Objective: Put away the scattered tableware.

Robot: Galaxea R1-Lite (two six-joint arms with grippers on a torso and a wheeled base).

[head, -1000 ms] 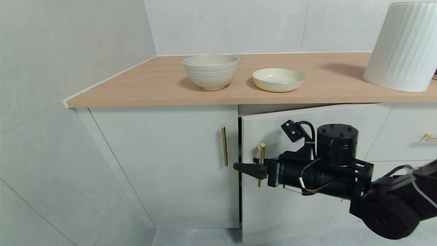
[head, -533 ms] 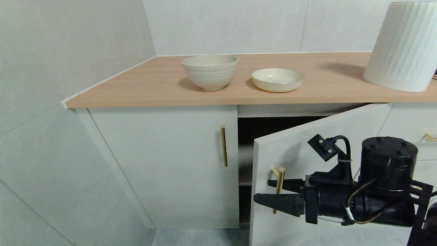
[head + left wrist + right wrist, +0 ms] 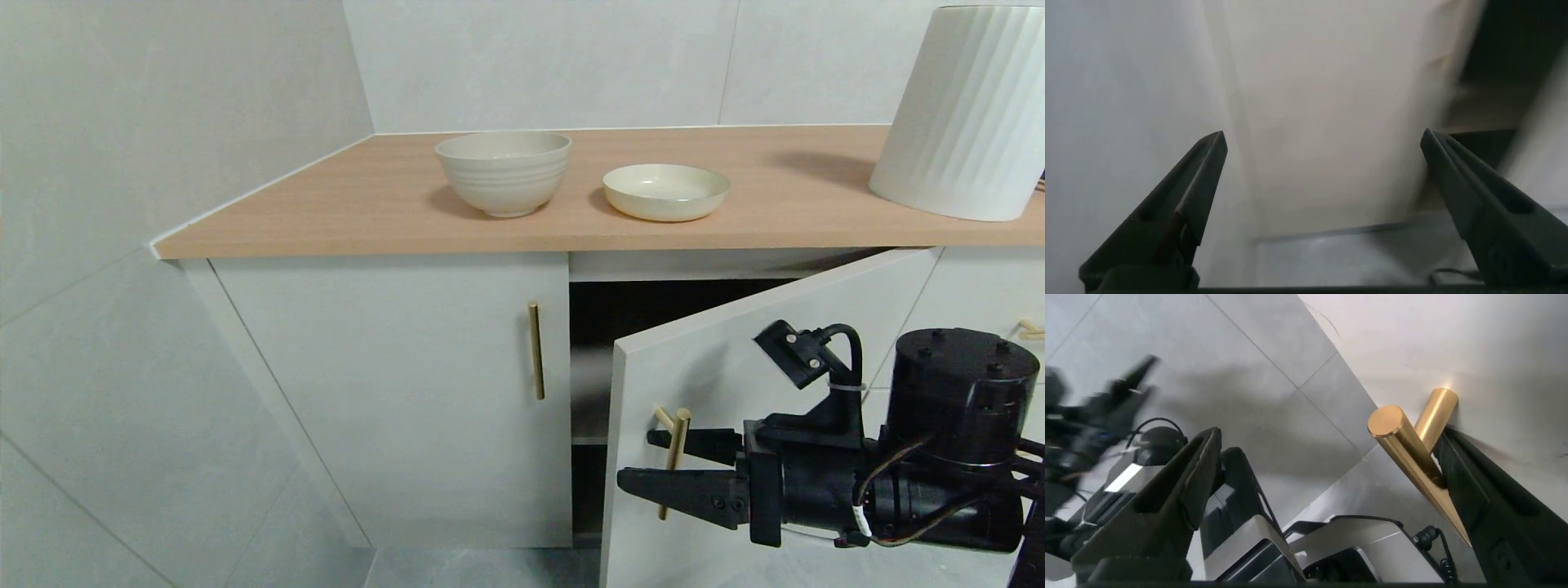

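On the bench (image 3: 367,214): I count one bowl (image 3: 503,173), one shallow dish (image 3: 665,190), side by side.
Right jaws: parted, straddling one brass door handle (image 3: 674,457), unclamped.
Left jaws: wrist view shows them wide, empty.

Countertop (image 3: 392,204): light brown wood grain.
Deep bowl (image 3: 503,171): off-white, with faint horizontal bands around its wall.
Shallow dish (image 3: 665,189): plain cream (slightly yellower than the bowl).
Ribbed container (image 3: 967,114): white, with vertical fluting.
Cabinet doors (image 3: 392,392): plain pale grey-white.
Door handles (image 3: 535,349): brass-gold, unpatterned.
Cabinet interior (image 3: 653,298): dark.
Wall tiles (image 3: 163,98): light grey, faintly mottled, with thin pale joints.
Right gripper (image 3: 635,457) and left gripper (image 3: 1323,155): black throughout.
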